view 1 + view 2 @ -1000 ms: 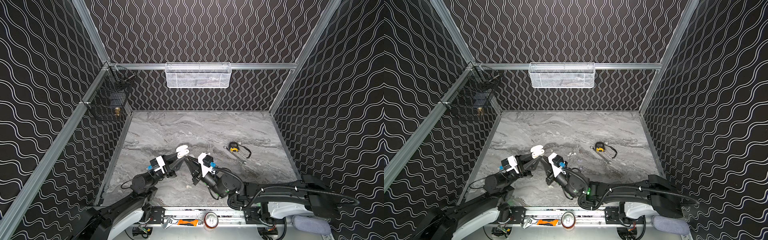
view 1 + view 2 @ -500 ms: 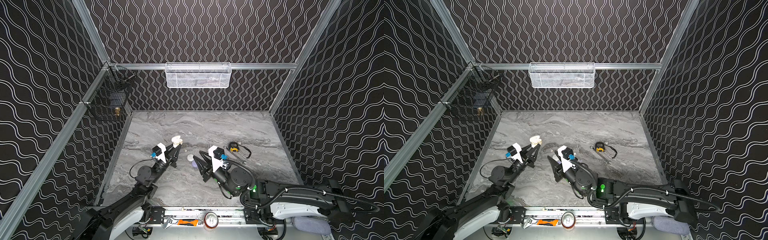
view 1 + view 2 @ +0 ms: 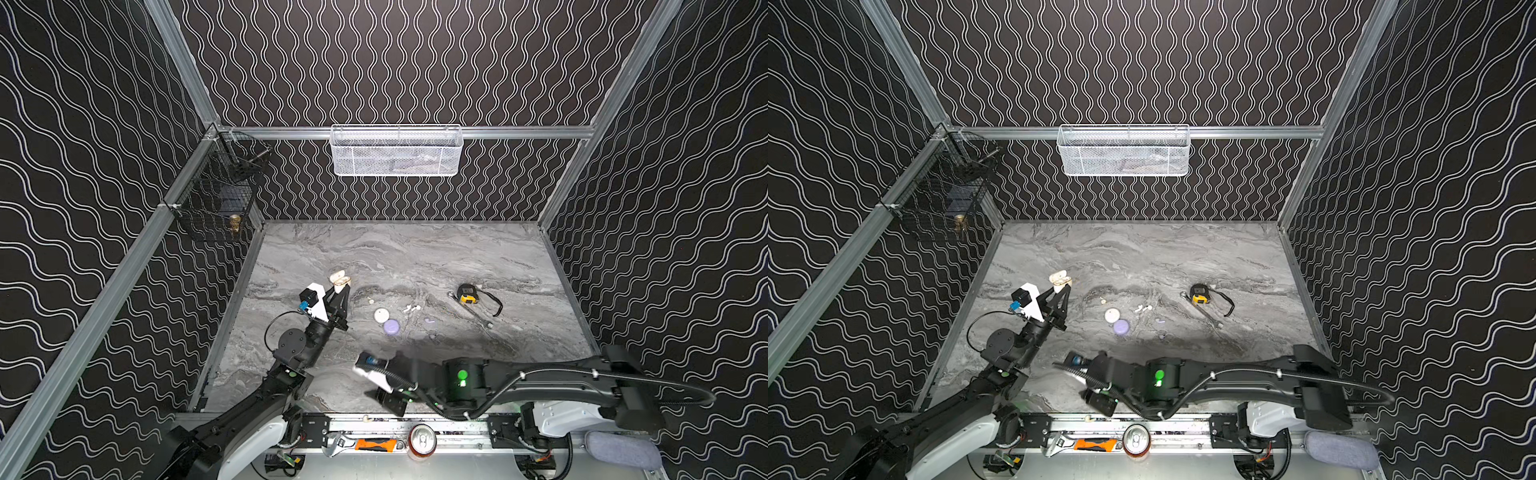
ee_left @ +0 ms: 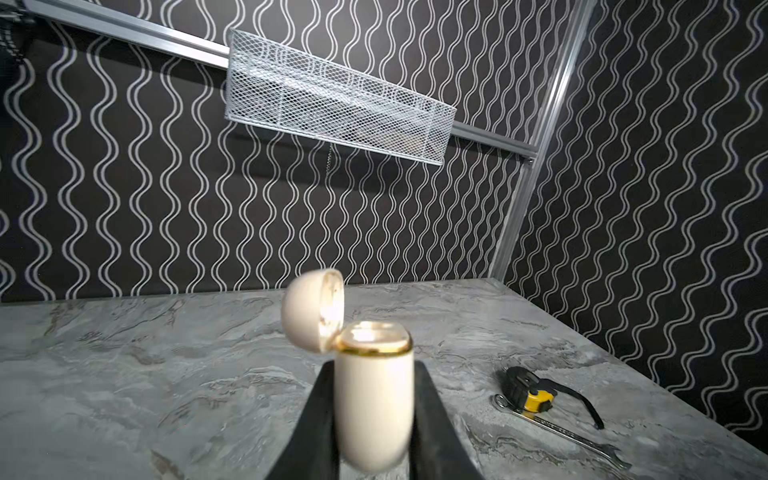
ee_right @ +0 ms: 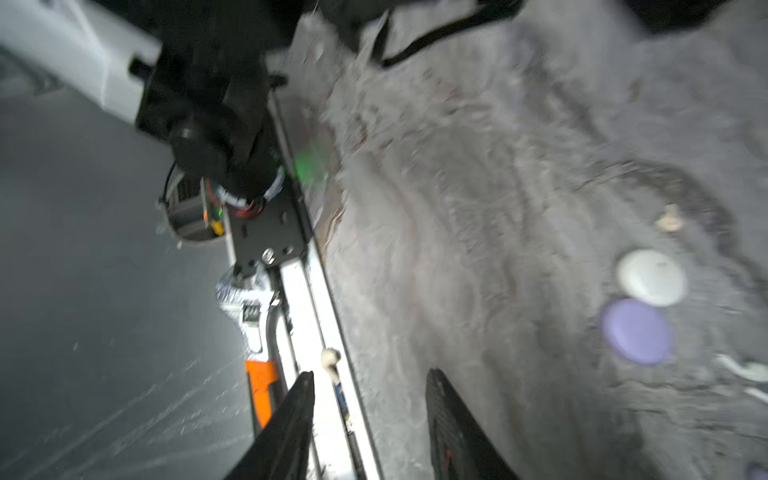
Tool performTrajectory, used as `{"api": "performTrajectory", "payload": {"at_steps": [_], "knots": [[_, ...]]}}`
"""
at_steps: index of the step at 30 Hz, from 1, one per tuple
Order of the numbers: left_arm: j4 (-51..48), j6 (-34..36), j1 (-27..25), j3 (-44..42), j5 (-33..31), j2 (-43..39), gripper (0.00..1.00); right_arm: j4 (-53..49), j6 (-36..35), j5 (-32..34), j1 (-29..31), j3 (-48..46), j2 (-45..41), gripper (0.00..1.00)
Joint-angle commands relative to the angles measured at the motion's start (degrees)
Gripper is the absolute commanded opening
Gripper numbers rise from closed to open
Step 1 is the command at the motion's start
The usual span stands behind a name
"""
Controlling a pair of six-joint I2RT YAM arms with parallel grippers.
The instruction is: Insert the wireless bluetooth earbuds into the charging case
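Left gripper [image 4: 374, 374] pinches the cream charging case [image 4: 374, 399] by its lower body, one finger each side. The case is upright w/ lid flipped open and gold rim showing, held above the worktop [image 3: 415, 257] toward its left edge. Right gripper [image 5: 370, 374] sits at the front edge, fingers moderately apart w/ nothing btwn them; the right wrist view is blurred. One cream earbud [image 5: 331, 357] lies off the worktop on the front rail [image 5: 309, 307], just ahead of those fingers. Another cream earbud [image 3: 370, 300] lies near mid-worktop, close to a closed white case [image 3: 381, 315] that touches a lilac case [image 3: 391, 327]. White earbuds [image 3: 411, 308] and a lilac earbud [image 3: 429, 320] lie just right of the cases. Tape measure [image 3: 467, 294] and wrench [image 3: 473, 311] are further toward the right edge.
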Motion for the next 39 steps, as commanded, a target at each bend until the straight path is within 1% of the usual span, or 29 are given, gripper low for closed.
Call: {"api": "performTrajectory", "payload": {"at_steps": [1, 6, 14, 23, 29, 36, 37, 39], "knots": [[-0.55, 0.83, 0.13, -0.51, -3.92, -1.65, 0.00, -2.97, 0.24, -5.17, 1.18, 1.40, 3.79, 0.46], [-2.80, 2.14, 0.15, 0.83, -2.15, -2.46, 0.00, -4.54, -0.62, -7.01, 1.54, 3.93, 8.25, 0.46], [-2.69, 2.40, 0.19, 0.12, -3.43, -3.23, 0.00, -4.67, -1.16, -10.09, 1.67, 6.47, 16.63, 0.43], [-2.64, 2.43, 0.18, 0.07, -3.33, -3.43, 0.00, -4.21, -0.13, -7.33, 1.70, 7.77, 22.96, 0.40], [-3.18, 2.50, 0.15, 0.07, -3.82, -4.03, 0.00, -4.03, 0.50, -6.77, 1.75, 8.07, 25.40, 0.38], [-3.62, 2.49, 0.19, 0.01, -4.26, -4.58, 0.00, -4.39, 1.71, -3.15, 2.04, 8.09, 25.67, 0.26], [-3.62, 2.51, 0.15, -0.02, -4.30, -4.60, 0.00, -4.39, 1.98, -2.56, 2.00, 8.08, 27.25, 0.24], [-3.67, 2.49, 0.19, 0.01, -4.35, -4.74, 0.00, -4.39, 2.43, -1.92, 2.02, 8.08, 27.60, 0.21]]}}
